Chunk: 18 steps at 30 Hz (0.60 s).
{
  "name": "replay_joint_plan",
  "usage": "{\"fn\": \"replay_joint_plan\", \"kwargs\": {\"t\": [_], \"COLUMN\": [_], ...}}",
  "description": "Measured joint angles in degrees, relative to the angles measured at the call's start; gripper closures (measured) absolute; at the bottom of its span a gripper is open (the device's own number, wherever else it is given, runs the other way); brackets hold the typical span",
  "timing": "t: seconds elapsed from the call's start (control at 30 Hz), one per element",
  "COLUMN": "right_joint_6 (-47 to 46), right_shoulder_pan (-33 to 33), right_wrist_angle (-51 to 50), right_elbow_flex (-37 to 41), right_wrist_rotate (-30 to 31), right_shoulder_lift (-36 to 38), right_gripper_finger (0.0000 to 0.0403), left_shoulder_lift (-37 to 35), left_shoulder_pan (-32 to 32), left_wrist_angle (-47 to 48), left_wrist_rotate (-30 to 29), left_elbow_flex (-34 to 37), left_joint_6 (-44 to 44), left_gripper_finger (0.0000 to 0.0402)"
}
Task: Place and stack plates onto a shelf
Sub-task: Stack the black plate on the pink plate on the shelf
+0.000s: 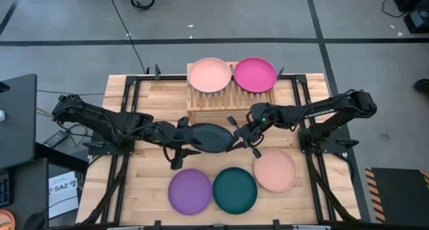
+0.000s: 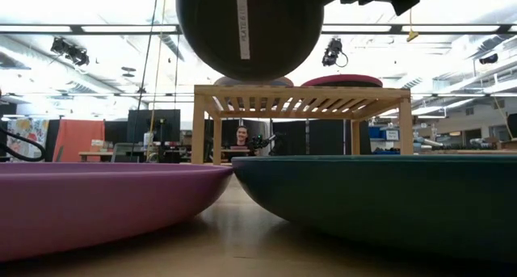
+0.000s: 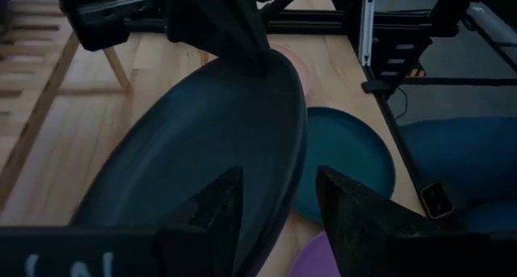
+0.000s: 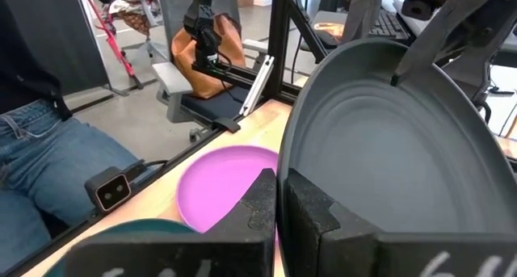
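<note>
A charcoal plate [image 1: 209,137] hangs tilted in the air between my two grippers, in front of the shelf [image 1: 221,99]; the low view shows its underside [image 2: 246,27] above the table. My right gripper [image 1: 236,135] is shut on its right rim. My left gripper [image 1: 184,139] is open, with its fingers on either side of the left rim [image 3: 284,188]. A peach plate [image 1: 209,74] and a magenta plate [image 1: 255,74] lie side by side on the shelf's slatted top. A purple plate [image 1: 190,191], a dark teal plate [image 1: 234,190] and a second peach plate [image 1: 275,169] rest flat on the table. My right gripper [image 4: 281,200] pinches the charcoal plate's right rim [image 4: 284,160] between its two fingers, coming level from the table's right. The plate is lifted clear and tilted, its underside toward the near edge. My left gripper [image 3: 279,212] straddles the opposite rim with a gap on the outer side; I cannot tell whether its inner finger [image 3: 214,216] touches the plate.
The shelf stands at the table's far middle, and two plates cover its top. The three flat plates sit in a row along the near edge below the held plate. Dark arm frames [image 1: 120,143] flank the table. A person in jeans [image 4: 40,156] sits beyond the table's edge.
</note>
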State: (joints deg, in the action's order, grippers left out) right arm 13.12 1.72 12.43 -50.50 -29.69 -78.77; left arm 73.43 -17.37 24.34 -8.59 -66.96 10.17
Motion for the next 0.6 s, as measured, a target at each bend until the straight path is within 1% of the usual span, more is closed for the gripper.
{"fn": "replay_joint_plan", "kwargs": {"t": [0.27, 0.47, 0.6], "right_joint_6": [-0.06, 0.07, 0.02], "right_shoulder_pan": [0.0, 0.0, 0.0], "right_wrist_angle": [-5.1, -11.27, -14.72], "right_elbow_flex": [-0.04, -0.07, -0.09], "right_wrist_rotate": [-0.28, -0.29, -0.27], "right_shoulder_lift": [3.89, 7.16, 9.41], "right_gripper_finger": [0.0385, 0.0385, 0.0385], "left_shoulder_lift": [0.0, 0.02, 0.04], "left_shoulder_pan": [-0.02, -0.04, -0.04], "left_wrist_angle": [-1.35, -2.55, -3.11], "left_wrist_rotate": [-1.36, -5.03, -5.62], "left_elbow_flex": [0.0, 0.09, 0.09], "left_joint_6": [-4.59, -4.89, -4.89], "left_gripper_finger": [0.0237, 0.0237, 0.0237]}}
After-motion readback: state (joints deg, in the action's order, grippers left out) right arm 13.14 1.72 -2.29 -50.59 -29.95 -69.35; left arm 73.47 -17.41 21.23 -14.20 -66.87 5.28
